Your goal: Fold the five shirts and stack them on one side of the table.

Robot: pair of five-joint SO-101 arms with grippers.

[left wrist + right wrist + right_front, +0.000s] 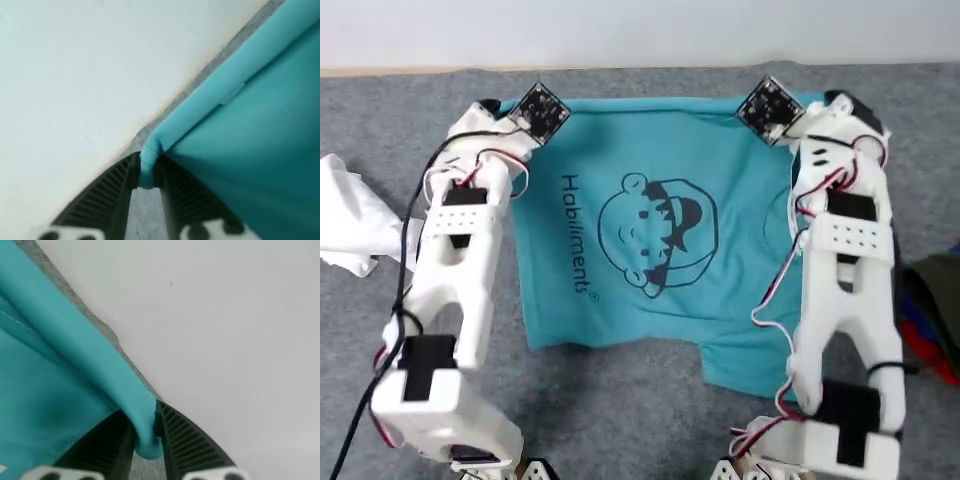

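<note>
Teal shirt (650, 250) spread out, far edge held up along the wall (640, 30).
Left gripper (145, 172) and right gripper (145, 435) pinch its far corners; grey table (620, 400) in front.

Grey, felt-like tabletop (620, 410) meeting 1 plain white wall (640, 30) along its far edge. A thin tan strip (410, 70), possibly bare wood, marks the join toward the far left corner. Lighting even and diffuse.
</note>
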